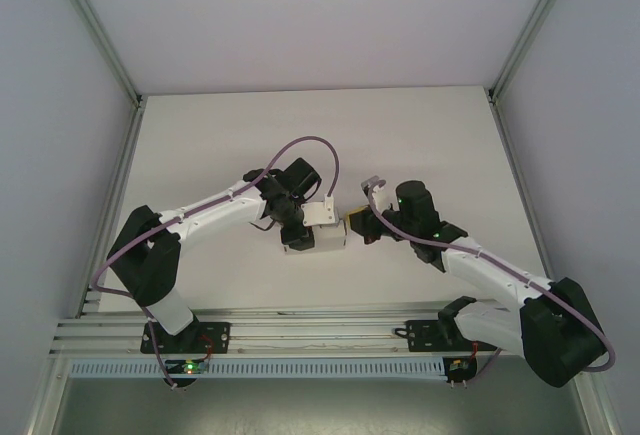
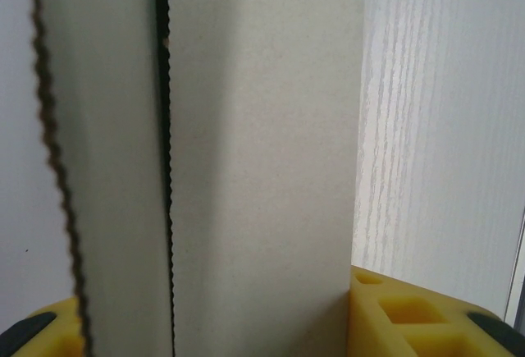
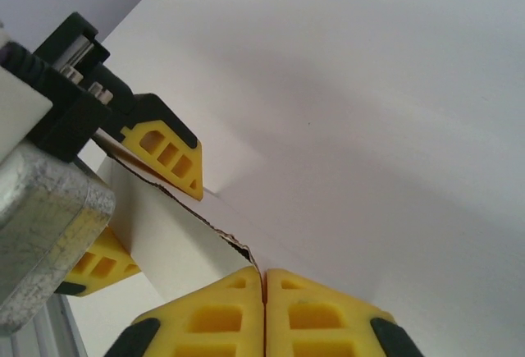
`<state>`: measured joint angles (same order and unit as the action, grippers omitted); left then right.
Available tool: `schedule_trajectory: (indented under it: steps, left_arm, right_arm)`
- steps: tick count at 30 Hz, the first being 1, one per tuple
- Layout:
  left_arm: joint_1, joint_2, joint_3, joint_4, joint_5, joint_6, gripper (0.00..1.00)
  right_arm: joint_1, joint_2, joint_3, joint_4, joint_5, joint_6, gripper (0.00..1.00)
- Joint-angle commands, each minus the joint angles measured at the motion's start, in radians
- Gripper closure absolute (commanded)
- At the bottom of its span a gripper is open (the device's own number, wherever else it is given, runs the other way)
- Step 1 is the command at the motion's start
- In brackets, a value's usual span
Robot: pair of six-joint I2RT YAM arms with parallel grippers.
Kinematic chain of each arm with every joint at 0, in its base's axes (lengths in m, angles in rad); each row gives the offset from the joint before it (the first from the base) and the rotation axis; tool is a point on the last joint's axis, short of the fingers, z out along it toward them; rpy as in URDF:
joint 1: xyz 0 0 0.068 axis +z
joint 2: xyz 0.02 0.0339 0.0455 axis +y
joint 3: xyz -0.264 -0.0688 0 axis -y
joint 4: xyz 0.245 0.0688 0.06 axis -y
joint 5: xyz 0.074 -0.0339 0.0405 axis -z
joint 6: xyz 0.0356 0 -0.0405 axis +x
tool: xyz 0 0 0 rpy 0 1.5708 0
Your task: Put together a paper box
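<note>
Paper box [image 1: 320,239], white thin card: light, flexible, easily creased. My left gripper [image 3: 164,226] clamps its 2 sides; my right gripper [image 3: 262,279] is pressed together at its edge. I'd grip panels, not flaps.

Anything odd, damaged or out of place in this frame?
Nothing spilled or broken. The paper box, clamped by the left end effector, has ragged-looking cut edges, likely just its serrated die-cut. The right end effector is shut at a box corner; whether it pinches any card is unclear.

paper box [image 2: 262,168] matt white card, rough cut edges; table [image 2: 435,127] white woodgrain; right claw [image 3: 263,283] matt yellow plastic
</note>
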<state>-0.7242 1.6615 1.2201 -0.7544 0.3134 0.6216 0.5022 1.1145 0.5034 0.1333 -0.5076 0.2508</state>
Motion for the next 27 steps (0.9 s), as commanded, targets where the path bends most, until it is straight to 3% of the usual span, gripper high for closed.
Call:
schedule_trajectory:
  steps: [1, 11, 14, 17, 27]
  left_arm:
    - [0.008, 0.044, 0.000, -0.020, 0.002, 0.015, 0.54]
    - [0.007, 0.063, -0.001, -0.007, -0.016, 0.006, 0.56]
    - [0.007, 0.063, -0.002, -0.002, -0.013, 0.006, 0.56]
    - [0.006, 0.058, -0.002, 0.002, -0.016, 0.004, 0.56]
    - [0.007, 0.047, 0.001, 0.021, -0.020, -0.010, 0.56]
  right_arm:
    - [0.016, 0.003, 0.061, -0.022, 0.007, 0.061, 0.98]
    - [0.046, 0.034, 0.095, -0.052, 0.056, 0.334, 1.00]
    - [0.048, 0.035, 0.076, 0.018, 0.014, 0.408, 1.00]
    - [0.057, 0.018, 0.060, 0.035, 0.038, 0.424, 1.00]
    - [0.095, 0.040, -0.123, 0.327, 0.073, 0.521, 1.00]
